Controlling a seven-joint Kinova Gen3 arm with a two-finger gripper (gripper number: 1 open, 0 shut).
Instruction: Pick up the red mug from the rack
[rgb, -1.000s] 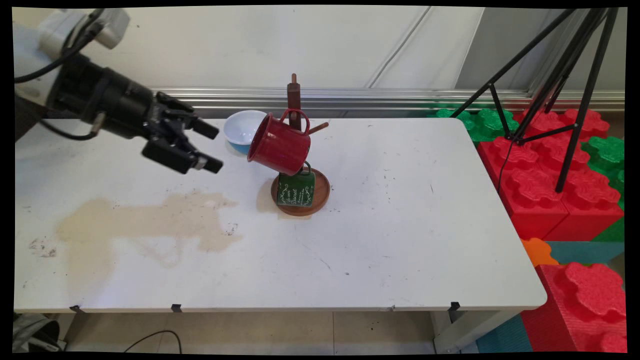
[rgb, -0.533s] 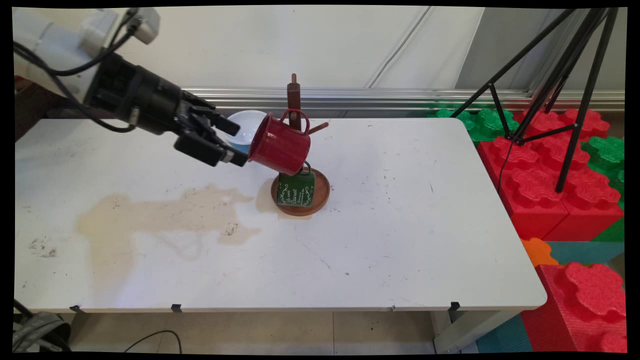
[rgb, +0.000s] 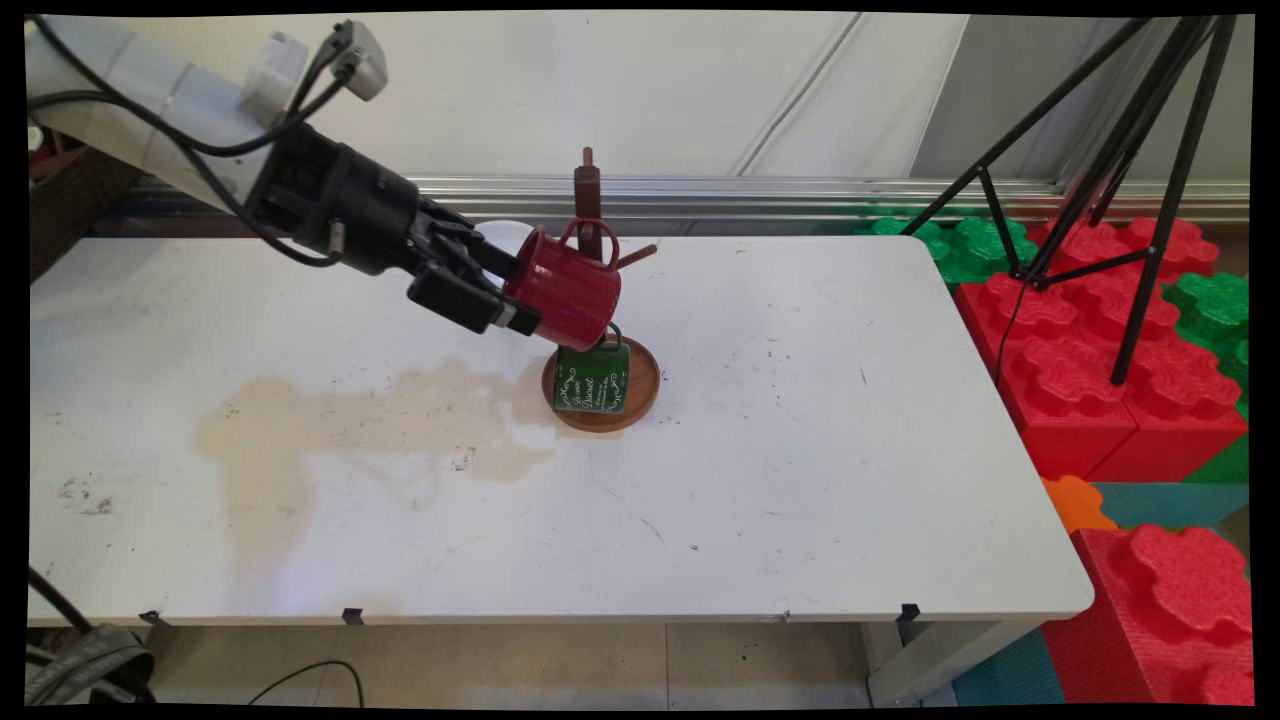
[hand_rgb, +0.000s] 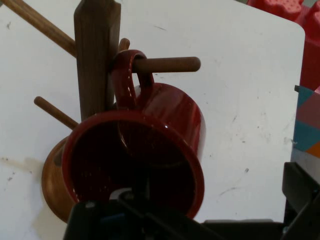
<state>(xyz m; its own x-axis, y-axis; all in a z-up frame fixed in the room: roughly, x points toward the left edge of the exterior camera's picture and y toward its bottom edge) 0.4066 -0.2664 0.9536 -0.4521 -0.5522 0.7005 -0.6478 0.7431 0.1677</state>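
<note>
On its peg (hand_rgb: 165, 64) — red mug (rgb: 565, 285), mouth facing pincer (rgb: 512, 292).

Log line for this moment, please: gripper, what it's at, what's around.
gripper: open, jaws straddling rim | red mug: hangs by handle on mug tree peg | green mug: lower, over tree base | white table: stained

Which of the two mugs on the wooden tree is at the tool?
The red mug, hung by its handle on an upper peg, mouth facing the tool. The green mug hangs lower, by the base.
</note>
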